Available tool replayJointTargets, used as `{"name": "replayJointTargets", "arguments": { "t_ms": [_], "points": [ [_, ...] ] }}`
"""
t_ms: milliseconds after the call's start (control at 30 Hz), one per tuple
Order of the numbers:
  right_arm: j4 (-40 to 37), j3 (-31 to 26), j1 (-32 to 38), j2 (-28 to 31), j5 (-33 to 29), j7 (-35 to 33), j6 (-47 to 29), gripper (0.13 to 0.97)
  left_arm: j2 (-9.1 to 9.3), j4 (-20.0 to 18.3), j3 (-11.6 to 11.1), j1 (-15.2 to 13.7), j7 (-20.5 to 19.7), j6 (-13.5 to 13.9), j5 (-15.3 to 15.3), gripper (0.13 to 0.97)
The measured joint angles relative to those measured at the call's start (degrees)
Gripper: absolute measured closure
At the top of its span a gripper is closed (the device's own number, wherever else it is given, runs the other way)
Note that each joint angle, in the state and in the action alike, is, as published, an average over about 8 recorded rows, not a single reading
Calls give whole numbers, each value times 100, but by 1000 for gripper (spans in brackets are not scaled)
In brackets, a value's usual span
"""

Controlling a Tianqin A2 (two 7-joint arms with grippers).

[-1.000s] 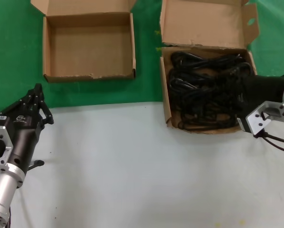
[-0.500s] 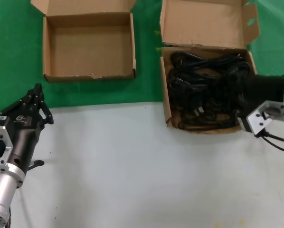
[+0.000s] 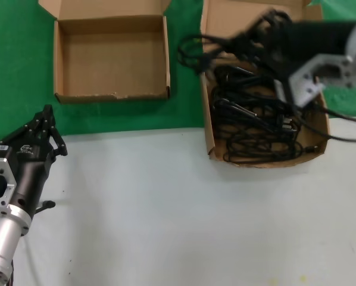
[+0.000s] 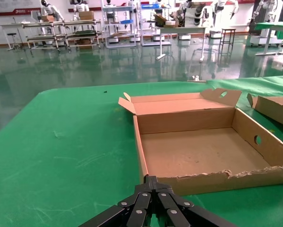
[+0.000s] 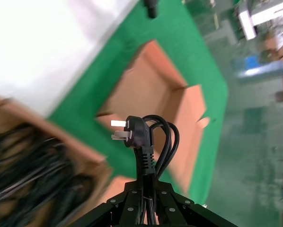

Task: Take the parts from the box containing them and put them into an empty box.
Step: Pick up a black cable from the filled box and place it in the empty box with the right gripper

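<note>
Right wrist view: right hand (image 5: 142, 197) pinches cord (image 5: 146, 142); prob. clear of box (image 3: 267, 128).

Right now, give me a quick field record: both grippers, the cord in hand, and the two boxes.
right gripper: shut on a power cord, raised over the deep box's rear edge
power cord: coiled bundle, plug with metal pins showing, loops hanging past the box's left wall
deep cardboard box: holds more black cords
shallow cardboard box: open, nothing inside
left gripper: shut, parked at the near left, holding nothing
</note>
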Motion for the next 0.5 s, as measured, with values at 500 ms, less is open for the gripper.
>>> {"name": "replayJointTargets", "arguments": {
  "t_ms": [500],
  "points": [
    [-1599, -773, 1027, -1863, -189, -522, 596, 918, 0, 0, 0, 0, 0, 0, 0, 952]
  ]
}}
